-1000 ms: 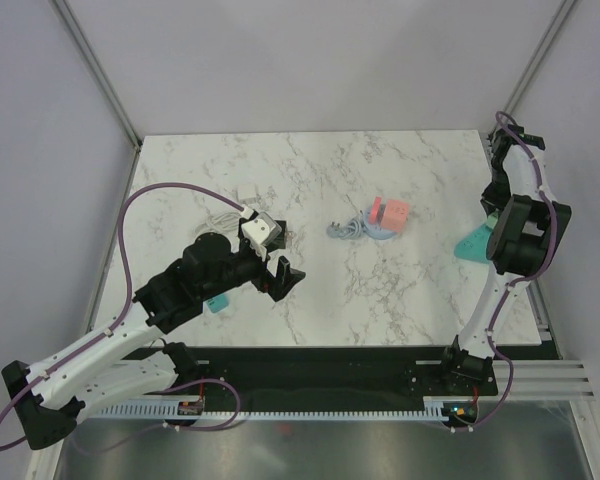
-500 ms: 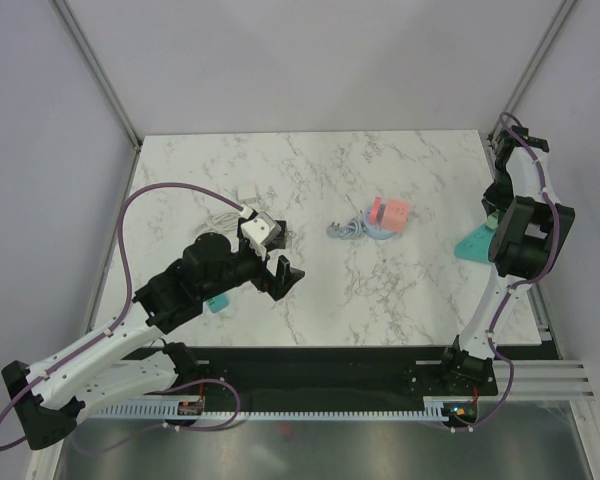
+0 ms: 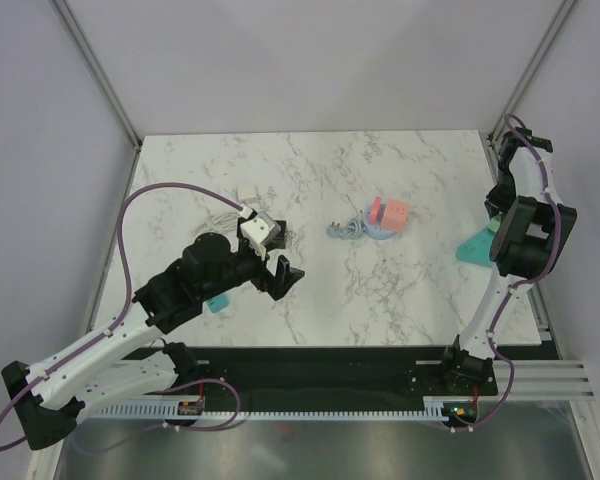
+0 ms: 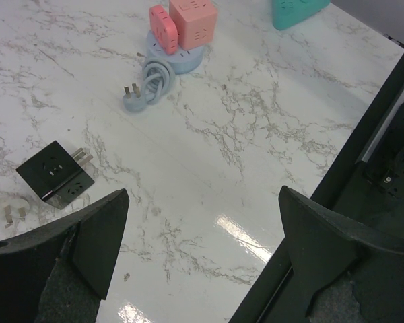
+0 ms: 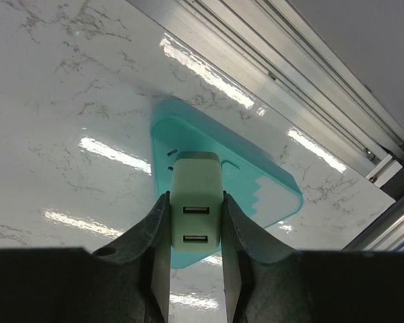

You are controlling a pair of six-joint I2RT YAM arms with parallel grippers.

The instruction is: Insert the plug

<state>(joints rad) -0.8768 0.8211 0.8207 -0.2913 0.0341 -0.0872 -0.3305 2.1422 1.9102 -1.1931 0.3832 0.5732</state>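
Now mid-insertion. Pinching pale plug in right claw, with teal socket block directly beyond the tips. Cannot tell whether prongs seated. Next, probably: push straight ahead, keeping plug square to slots. Nothing in left claw, spread wide.

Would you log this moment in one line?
right pincer: shut on USB charger at teal power strip | left pincer: open | seating: unclear

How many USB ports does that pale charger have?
2, stacked on the pale charger held between the right arm's fingers: upper port, lower port. Other faces are hidden.
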